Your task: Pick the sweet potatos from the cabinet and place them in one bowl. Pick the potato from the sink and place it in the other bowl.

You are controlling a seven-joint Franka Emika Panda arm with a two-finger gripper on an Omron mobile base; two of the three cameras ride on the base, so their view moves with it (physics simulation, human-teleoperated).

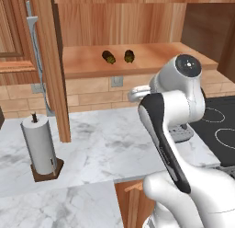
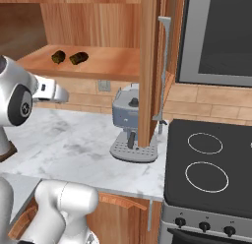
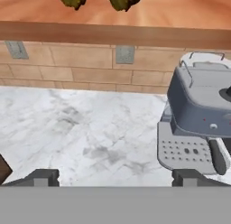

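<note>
Wooden cabinet (image 1: 137, 20) shelf carrying two sweet potatos (image 1: 109, 57) near its front edge. Hovering low with gripper (image 3: 115, 178) spread wide, empty. Rising, then centring on one tuber before closing.

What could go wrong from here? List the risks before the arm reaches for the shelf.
1. The two sweet potatoes lie close together on the cabinet shelf; the open gripper may nudge one while closing on the other, and it could roll.
2. The gripper sits below the shelf's front edge, so rising straight up may strike it.
3. The coffee machine stands close beside the gripper, and the open door hangs beside it; a wide swing may clip either.
</note>
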